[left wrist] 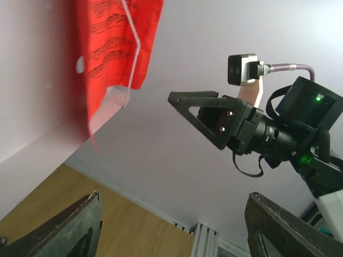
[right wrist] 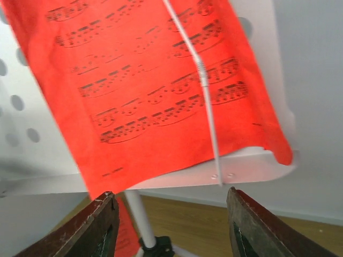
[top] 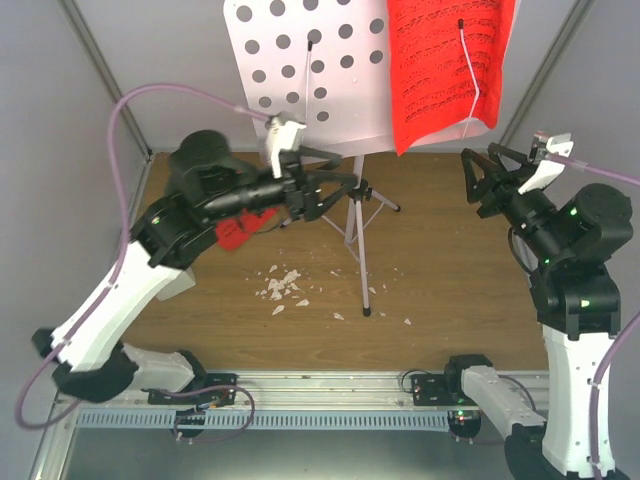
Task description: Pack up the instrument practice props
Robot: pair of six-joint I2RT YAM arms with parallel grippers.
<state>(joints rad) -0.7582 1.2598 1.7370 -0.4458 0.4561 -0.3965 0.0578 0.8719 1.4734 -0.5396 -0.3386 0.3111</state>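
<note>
The pale perforated music-stand plate [top: 300, 60] stands at the back on silver tripod legs [top: 358, 235]. A red sheet of printed music [top: 445, 65] rests on the plate's right side under a white wire clip. In the right wrist view this sheet [right wrist: 155, 85] sits on the plate's ledge [right wrist: 241, 166], just above and beyond my open right gripper [right wrist: 174, 225]. A second red sheet [top: 240, 228] lies on the table under my left arm. My left gripper [top: 345, 180] hovers by the stand's pole, open and empty [left wrist: 177, 225], facing the right gripper [left wrist: 214, 120].
Small white crumbs [top: 285, 285] lie scattered on the wooden table in front of the tripod. Grey walls close in the back and both sides. The stand's pole [right wrist: 140, 219] rises just left of centre between my right fingers' line of sight.
</note>
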